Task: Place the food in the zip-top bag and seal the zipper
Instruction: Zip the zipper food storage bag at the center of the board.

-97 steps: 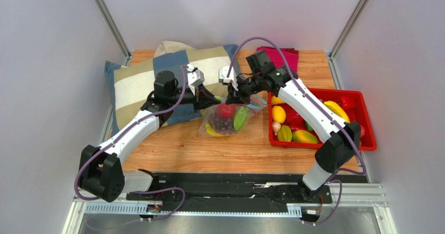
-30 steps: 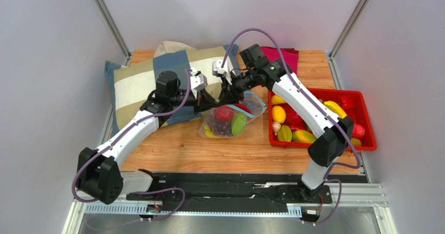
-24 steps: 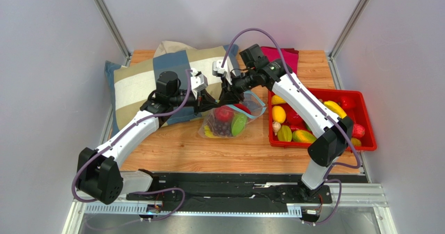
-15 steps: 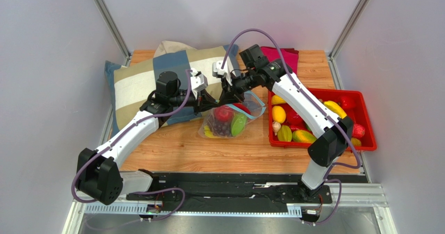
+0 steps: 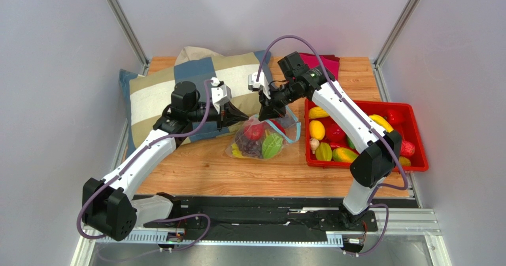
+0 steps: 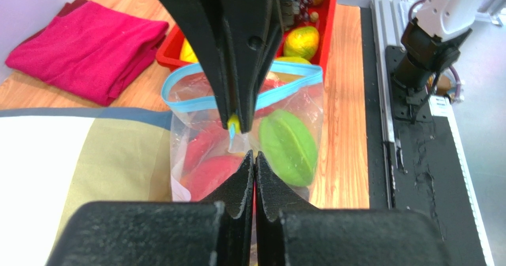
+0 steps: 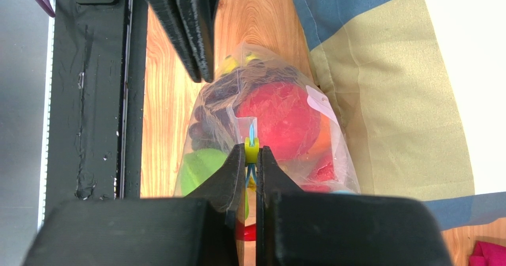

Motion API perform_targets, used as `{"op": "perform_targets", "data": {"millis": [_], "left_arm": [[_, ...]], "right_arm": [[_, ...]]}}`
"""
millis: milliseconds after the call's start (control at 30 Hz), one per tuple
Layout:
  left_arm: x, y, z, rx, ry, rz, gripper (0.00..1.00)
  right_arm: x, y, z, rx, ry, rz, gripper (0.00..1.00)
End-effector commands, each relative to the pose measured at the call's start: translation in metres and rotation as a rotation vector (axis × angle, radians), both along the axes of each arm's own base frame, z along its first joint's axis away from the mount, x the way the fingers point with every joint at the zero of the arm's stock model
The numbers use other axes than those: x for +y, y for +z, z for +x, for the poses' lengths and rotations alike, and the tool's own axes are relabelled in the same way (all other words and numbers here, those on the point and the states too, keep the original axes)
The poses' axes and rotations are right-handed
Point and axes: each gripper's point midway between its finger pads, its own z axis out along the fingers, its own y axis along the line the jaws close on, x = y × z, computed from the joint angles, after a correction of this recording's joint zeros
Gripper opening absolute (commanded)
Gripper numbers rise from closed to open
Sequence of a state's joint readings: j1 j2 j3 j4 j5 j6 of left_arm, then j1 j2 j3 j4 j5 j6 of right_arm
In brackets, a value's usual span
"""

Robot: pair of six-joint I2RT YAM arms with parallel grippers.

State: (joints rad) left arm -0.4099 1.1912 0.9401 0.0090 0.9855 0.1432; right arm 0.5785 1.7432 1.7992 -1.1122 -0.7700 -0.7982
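While the bag (image 5: 264,137) of fruit (image 5: 273,146) sits on the worktop (image 5: 196,171), the left end effector (image 5: 244,116) is closed on nothing near its clear edge at 10 o'clock, and the right end effector (image 5: 265,113) is clamped on the teal zipper (image 6: 297,90) at 12 o'clock.

Zip-top bag (image 5: 270,140) is sitting mid-tabletop (image 5: 208,171), food (image 5: 256,131) lying inside. Pillow (image 5: 154,97) is lying behind-left, tray (image 5: 397,104) sitting right, cloth (image 5: 328,64) lying behind. Left gripper (image 5: 246,115) is closed on nothing by the bag's rear-left end, right gripper (image 5: 265,113) pinching the zipper (image 6: 297,68) just beside.
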Motion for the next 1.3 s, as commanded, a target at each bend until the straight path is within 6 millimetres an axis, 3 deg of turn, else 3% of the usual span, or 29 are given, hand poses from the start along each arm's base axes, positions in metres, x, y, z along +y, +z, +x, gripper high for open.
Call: {"op": "perform_targets", "data": {"millis": [0,67,267,433,500,533,633,700,867,1000,1067,1100,1133,1267], "left_arm": [[0.0,0.009,-0.011,-0.046,-0.097,0.014,0.12],[-0.001,0.004,-0.007,-0.027,-0.09,0.035,0.41],[-0.003,0.003,0.011,-0.04,-0.013,0.008,0.59],[-0.01,0.007,0.026,-0.049,0.017,-0.032,0.62],[-0.013,0.002,0.027,-0.043,0.001,-0.042,0.59],[-0.015,-0.001,0.026,-0.052,-0.01,-0.036,0.5],[-0.024,-0.015,0.019,-0.052,-0.076,-0.006,0.36],[-0.026,-0.019,0.017,-0.059,-0.084,-0.001,0.36],[-0.028,-0.026,0.024,-0.062,-0.063,0.008,0.49],[-0.03,-0.023,0.025,-0.054,-0.056,-0.008,0.5],[-0.033,-0.022,0.024,-0.043,-0.059,-0.011,0.36],[-0.034,-0.022,0.023,-0.039,-0.067,-0.011,0.24],[-0.034,-0.025,0.022,-0.034,-0.072,0.0,0.01],[-0.029,-0.025,0.024,-0.048,-0.022,0.005,0.0]], "right_arm": [[0.011,0.032,-0.002,-0.026,0.029,0.097,0.0],[0.016,0.041,-0.001,-0.023,0.026,0.13,0.0],[0.02,0.057,-0.008,-0.013,0.047,0.182,0.0],[0.02,0.058,-0.014,-0.018,0.064,0.187,0.0],[0.02,0.057,-0.015,-0.022,0.065,0.185,0.0],[0.021,0.058,-0.014,-0.025,0.067,0.187,0.0],[0.022,0.057,-0.013,-0.022,0.063,0.185,0.0],[0.022,0.057,-0.012,-0.021,0.063,0.185,0.0],[0.022,0.055,-0.012,-0.022,0.06,0.181,0.0],[0.022,0.054,-0.012,-0.019,0.064,0.181,0.0],[0.022,0.055,-0.012,-0.021,0.064,0.182,0.0],[0.022,0.055,-0.012,-0.02,0.063,0.182,0.0],[0.022,0.055,-0.013,-0.021,0.065,0.183,0.0],[0.021,0.05,-0.013,-0.017,0.065,0.171,0.0]]}}
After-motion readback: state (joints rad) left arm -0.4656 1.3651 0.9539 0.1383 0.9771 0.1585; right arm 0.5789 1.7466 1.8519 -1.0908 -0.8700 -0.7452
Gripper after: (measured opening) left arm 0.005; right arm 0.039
